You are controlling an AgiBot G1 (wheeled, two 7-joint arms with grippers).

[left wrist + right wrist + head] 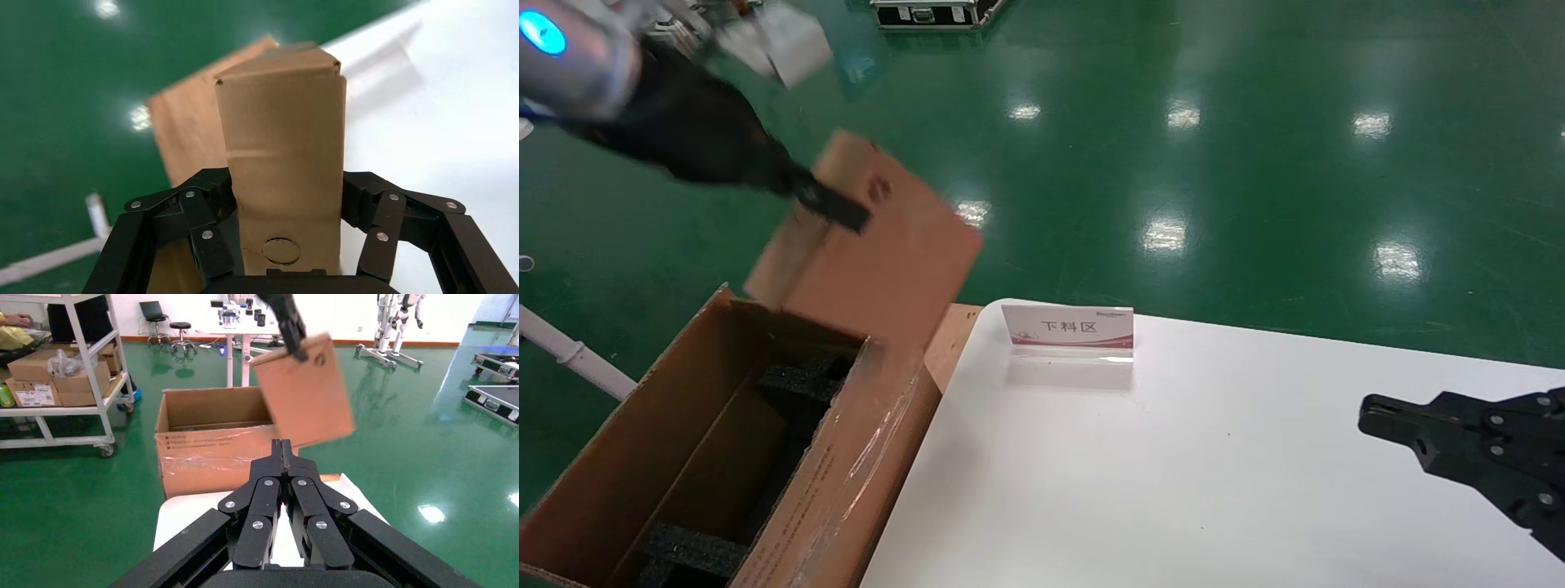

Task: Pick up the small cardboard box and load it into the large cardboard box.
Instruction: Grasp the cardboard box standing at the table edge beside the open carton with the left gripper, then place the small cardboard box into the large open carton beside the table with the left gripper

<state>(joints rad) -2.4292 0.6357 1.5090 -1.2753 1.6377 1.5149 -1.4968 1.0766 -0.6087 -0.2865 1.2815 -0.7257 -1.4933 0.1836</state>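
Currently, the small cardboard box (887, 253) hangs in the air, tilted, above the far end of the large cardboard box (715, 457); it touches neither the carton nor the table. My left gripper (287, 211) clamps it across its narrow edge: one finger (205, 223) presses on each broad side, and the box stands out between them. A small black mark shows on the face turned toward my head camera, close to the upper gripping finger.

Below, the large cardboard box sits open-topped beside the left edge of the white table (1214, 490), its near side covered in glossy clear tape. Black foam inserts (695, 551) lie inside it. No flap stands open on the far left side.

My right gripper (1373, 412) hovers low over the right part of the table, well apart from both boxes. Its fingers are pressed together and hold nothing.

A small sign card (1068, 327) with a red band stands upright near the far edge of the table. Green floor (1254, 163) surrounds the work area.
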